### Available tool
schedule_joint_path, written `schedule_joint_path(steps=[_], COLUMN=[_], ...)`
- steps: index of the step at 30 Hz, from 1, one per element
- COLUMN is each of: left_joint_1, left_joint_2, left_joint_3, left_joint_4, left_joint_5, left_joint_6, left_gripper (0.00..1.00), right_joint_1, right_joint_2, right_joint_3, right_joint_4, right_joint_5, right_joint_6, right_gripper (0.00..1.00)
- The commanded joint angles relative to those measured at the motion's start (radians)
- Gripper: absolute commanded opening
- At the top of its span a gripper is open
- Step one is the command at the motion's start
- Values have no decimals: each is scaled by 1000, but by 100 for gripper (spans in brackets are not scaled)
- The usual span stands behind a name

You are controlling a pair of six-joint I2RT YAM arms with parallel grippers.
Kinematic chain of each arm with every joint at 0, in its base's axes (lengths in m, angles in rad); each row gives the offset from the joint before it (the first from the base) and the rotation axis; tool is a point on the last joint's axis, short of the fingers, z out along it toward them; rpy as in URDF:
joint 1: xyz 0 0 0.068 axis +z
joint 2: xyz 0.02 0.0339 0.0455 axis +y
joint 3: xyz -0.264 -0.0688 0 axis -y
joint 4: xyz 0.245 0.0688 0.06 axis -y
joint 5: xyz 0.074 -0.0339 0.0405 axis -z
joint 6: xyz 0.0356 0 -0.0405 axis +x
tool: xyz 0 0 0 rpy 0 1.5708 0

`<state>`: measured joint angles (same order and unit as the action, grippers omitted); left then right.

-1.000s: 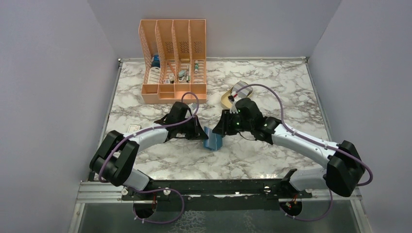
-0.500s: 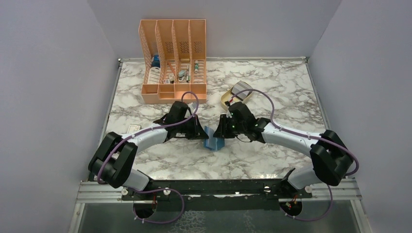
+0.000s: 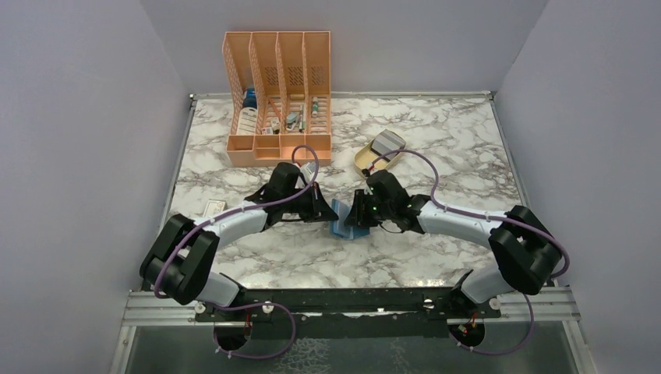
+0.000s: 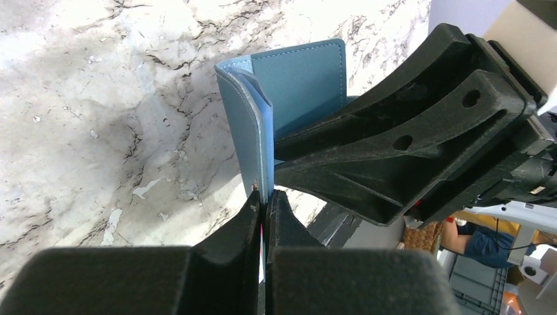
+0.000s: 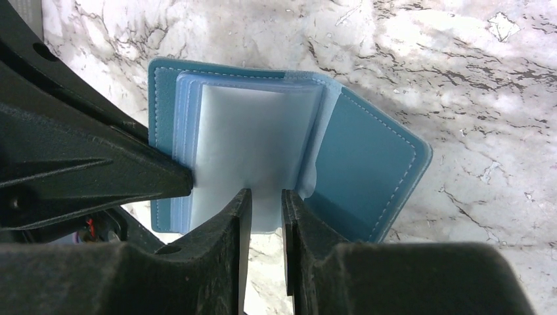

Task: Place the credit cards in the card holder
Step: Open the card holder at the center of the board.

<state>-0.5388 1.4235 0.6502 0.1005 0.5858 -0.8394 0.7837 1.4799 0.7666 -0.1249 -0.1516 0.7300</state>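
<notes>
The teal-blue card holder [image 3: 341, 220] stands open on the marble table between both grippers. My left gripper [image 3: 326, 212] is shut on one cover's edge, as the left wrist view [image 4: 264, 197] shows, with the holder [image 4: 299, 79] upright. My right gripper [image 3: 355, 214] is narrowly open in the right wrist view [image 5: 263, 197], its jaws astride the lower edge of the pale blue-grey sleeves [image 5: 249, 144]. I see no card between them. The holder's other cover [image 5: 368, 164] fans out to the right. A grey credit card [image 3: 387, 142] lies in the beige tray [image 3: 365, 164] behind. Other cards are out of view.
An orange slotted file rack [image 3: 278, 93] with small items stands at the back left. A small white-and-red box [image 3: 212, 206] lies left of my left arm. Purple walls close the table on three sides.
My right gripper has moved down from beside the holder onto its inner sleeves. The holder has opened a bit more. My left gripper has kept its hold.
</notes>
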Motion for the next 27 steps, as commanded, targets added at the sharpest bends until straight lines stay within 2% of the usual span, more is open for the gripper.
schedule_joint_path(steps=[1,8,19,22,25,27], left_joint_1=[-6,-6,-6,-7,-6,-6], left_joint_2=[-20,-24,-33,-33,-32,-32], left_joint_3=[-21,-45,-53,-56,-60,-60], left_joint_4=[78,155,159,159,159,159], left_joint_5=[50,93,92,89,82,80], left_joint_6=[-17,-61,-57,-56,-55,-55], left_gripper=[0,0,0,10,0,0], right_joint_1=[-1,-1,-1,-1,-1,-1], right_joint_2=[28,49,72,75,75,76], right_joint_3=[-23,-45,-57,-60,-60,-61], right_joint_4=[54,70,98,100,102,102], right_joint_5=[27,59,54,52,52,52], right_joint_6=[3,11,11,11,11,11], right_gripper=[23,22,21,21,21,21])
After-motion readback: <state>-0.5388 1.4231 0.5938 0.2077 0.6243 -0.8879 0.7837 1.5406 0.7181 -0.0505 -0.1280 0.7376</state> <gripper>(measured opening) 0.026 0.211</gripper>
